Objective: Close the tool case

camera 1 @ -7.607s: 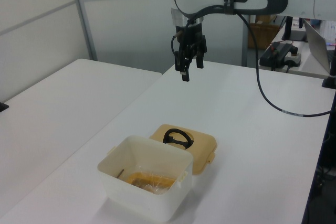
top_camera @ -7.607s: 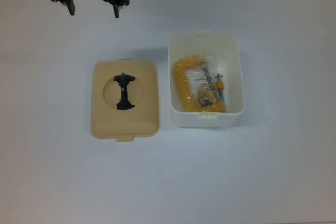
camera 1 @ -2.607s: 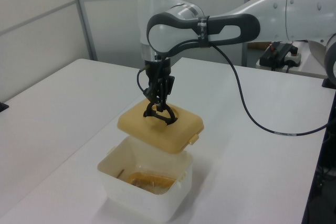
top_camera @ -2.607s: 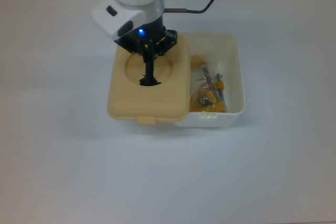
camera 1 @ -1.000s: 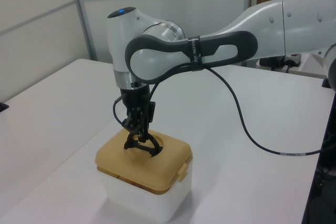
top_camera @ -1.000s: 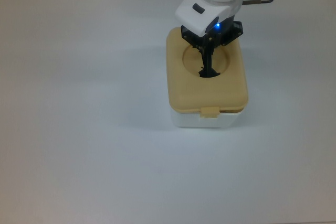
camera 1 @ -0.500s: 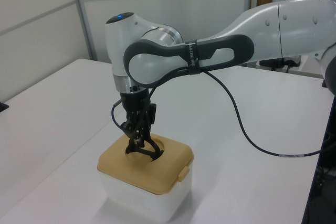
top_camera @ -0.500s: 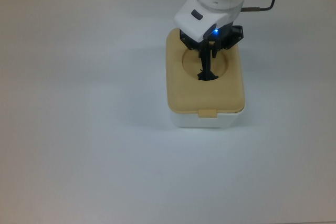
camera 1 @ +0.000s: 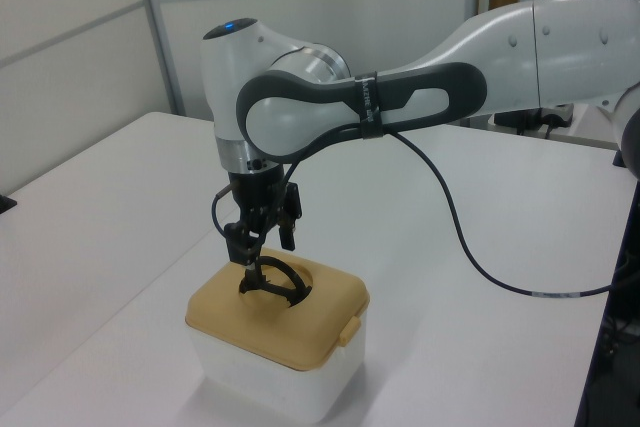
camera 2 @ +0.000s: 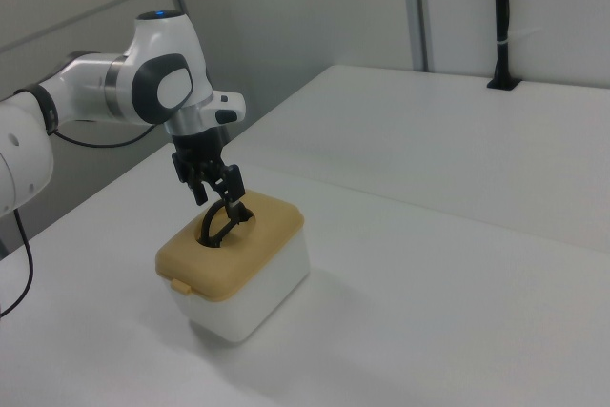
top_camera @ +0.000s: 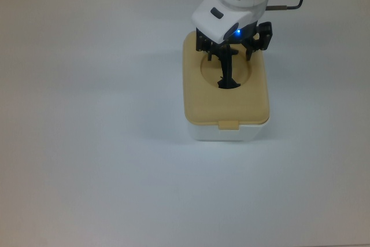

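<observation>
The tool case stands closed on the white table: its beige lid point(top_camera: 226, 103) point(camera 1: 232, 313) point(camera 2: 259, 235) lies flat on the white tub point(top_camera: 223, 133) point(camera 1: 262, 379) point(camera 2: 259, 296). A black handle point(top_camera: 227, 73) point(camera 1: 272, 282) point(camera 2: 222, 220) stands upright in the lid's round recess. My gripper point(top_camera: 229, 49) point(camera 1: 261, 239) point(camera 2: 215, 192) hangs open just over the handle, one finger on each side and apart from it. A small lid tab point(top_camera: 229, 124) sits at the near edge in the top view. What is inside the tub is hidden.
The arm's black cable point(camera 1: 470, 247) loops over the table at the left view's right. A second white table point(camera 1: 90, 197) adjoins at the left view's left. A black post point(camera 2: 500, 26) stands at the far edge in the right view.
The gripper carried the lid from the table onto the tub and set it down. In the last half second its fingers spread and let go of the handle.
</observation>
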You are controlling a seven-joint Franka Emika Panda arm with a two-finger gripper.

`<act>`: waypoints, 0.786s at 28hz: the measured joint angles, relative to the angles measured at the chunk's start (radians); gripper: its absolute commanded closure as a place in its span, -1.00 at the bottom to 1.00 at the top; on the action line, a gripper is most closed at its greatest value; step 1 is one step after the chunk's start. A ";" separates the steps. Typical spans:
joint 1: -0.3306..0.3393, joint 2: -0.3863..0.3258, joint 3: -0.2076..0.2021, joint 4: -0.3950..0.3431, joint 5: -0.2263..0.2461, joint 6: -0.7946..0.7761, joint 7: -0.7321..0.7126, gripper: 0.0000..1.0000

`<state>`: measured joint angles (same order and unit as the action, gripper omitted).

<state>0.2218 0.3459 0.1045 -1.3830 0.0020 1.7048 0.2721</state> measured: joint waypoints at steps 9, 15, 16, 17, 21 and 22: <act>-0.008 -0.041 -0.007 0.004 0.000 -0.006 -0.002 -1.00; -0.027 -0.077 -0.016 0.004 -0.001 -0.056 -0.013 -1.00; -0.034 -0.082 -0.017 0.004 -0.001 -0.061 -0.016 -1.00; -0.041 -0.087 -0.017 0.004 -0.001 -0.065 -0.019 -1.00; -0.082 -0.106 -0.019 0.003 -0.002 -0.077 -0.042 -1.00; -0.093 -0.109 -0.019 0.003 -0.002 -0.080 -0.051 -1.00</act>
<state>0.1291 0.2370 0.0853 -1.3801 0.0004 1.6249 0.2212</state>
